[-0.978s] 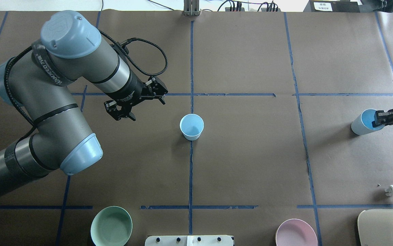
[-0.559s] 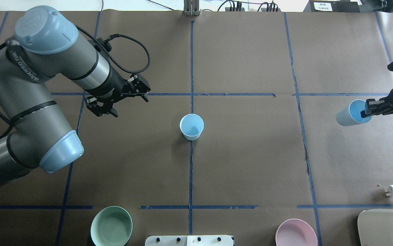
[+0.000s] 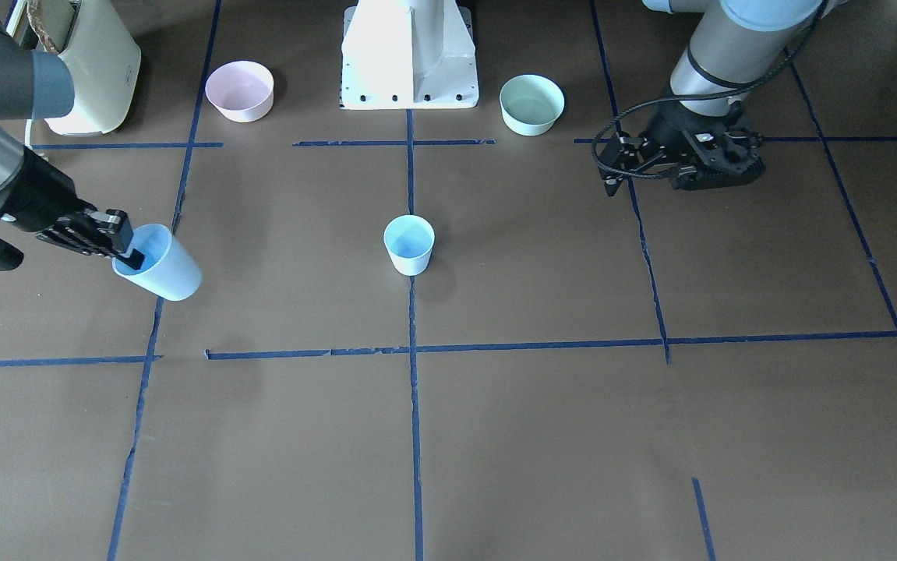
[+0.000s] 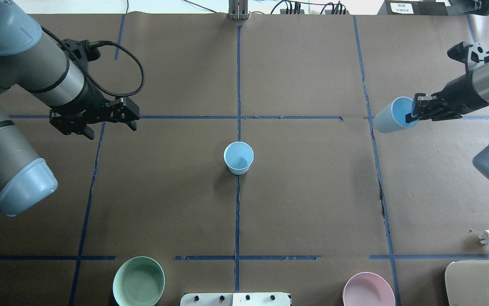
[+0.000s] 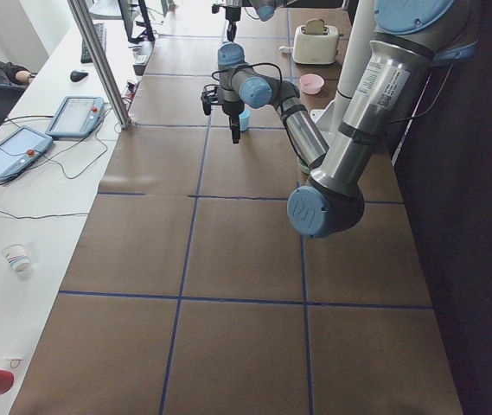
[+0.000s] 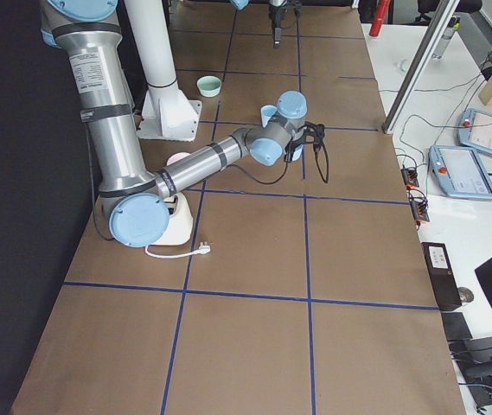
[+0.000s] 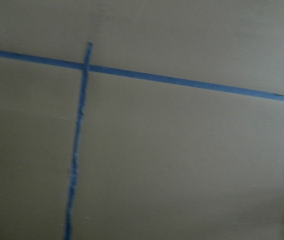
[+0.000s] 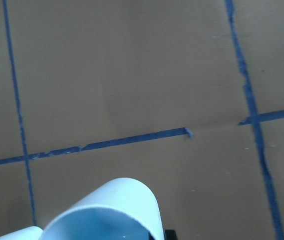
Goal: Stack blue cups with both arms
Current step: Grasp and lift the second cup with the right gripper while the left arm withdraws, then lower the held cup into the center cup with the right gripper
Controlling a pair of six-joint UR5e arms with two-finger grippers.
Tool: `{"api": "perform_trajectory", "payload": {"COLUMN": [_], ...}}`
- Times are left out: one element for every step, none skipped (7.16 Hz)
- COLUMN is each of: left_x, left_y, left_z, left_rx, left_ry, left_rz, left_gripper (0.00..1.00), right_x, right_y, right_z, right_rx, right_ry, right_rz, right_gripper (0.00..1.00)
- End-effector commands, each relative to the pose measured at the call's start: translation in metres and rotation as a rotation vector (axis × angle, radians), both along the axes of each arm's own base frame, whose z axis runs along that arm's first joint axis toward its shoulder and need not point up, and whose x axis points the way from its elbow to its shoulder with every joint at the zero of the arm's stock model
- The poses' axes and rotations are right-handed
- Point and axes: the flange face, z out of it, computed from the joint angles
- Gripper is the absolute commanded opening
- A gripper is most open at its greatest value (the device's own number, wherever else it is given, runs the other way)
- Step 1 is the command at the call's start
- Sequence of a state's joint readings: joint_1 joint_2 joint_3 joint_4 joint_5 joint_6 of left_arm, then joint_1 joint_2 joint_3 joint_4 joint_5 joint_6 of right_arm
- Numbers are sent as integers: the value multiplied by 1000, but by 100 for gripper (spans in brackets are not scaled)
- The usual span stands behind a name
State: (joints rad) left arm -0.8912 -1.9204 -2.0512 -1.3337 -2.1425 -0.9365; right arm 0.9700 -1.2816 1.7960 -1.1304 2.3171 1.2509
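Note:
One pale blue cup (image 4: 238, 157) stands upright on the centre tape line, also in the front-facing view (image 3: 409, 244). My right gripper (image 4: 412, 114) is shut on the rim of the second blue cup (image 4: 391, 115), one finger inside it. It holds the cup tilted above the table at the right, at the left in the front-facing view (image 3: 158, 262). The cup's rim fills the bottom of the right wrist view (image 8: 107, 210). My left gripper (image 4: 110, 129) is open and empty, far left of the centre cup. The left wrist view shows only paper and tape.
A mint-green bowl (image 4: 138, 281) and a pink bowl (image 4: 368, 290) sit by the near edge, either side of the white pedestal (image 3: 409, 54). A cream toaster (image 4: 482, 282) and a white plug (image 4: 488, 236) lie at the near right.
My right gripper has lifted its blue cup off the table and carried it leftwards and farther out. My left arm has drawn back to the left, away from the centre cup.

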Motion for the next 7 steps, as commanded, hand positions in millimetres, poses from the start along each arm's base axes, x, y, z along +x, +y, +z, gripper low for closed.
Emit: {"api": "perform_trajectory", "payload": {"left_x": [-55, -77, -88, -89, -89, -90, -92], "left_y": [-7, -12, -14, -16, -16, -17, -17], "left_z": [63, 80, 86, 88, 88, 88, 88], "left_rx": [78, 109, 117, 118, 117, 117, 117], "left_ry": [-74, -93, -100, -102, -102, -102, -101], "left_rz": [88, 115, 121, 121, 120, 118, 116], "left_gripper": [100, 100, 100, 100, 100, 100, 100], "right_x": [-65, -106, -135, -168, -192, -199, -206], "right_y": [3, 26, 46, 69, 86, 90, 92], "right_z": [-93, -128, -149, -158, -160, -169, -179], "right_rx": [-36, -9, 0, 7, 28, 35, 31], "right_ry": [12, 48, 84, 108, 131, 132, 140], "right_rz": [21, 9, -4, 2, 8, 4, -4], "right_gripper": [0, 0, 0, 0, 0, 0, 0]}}
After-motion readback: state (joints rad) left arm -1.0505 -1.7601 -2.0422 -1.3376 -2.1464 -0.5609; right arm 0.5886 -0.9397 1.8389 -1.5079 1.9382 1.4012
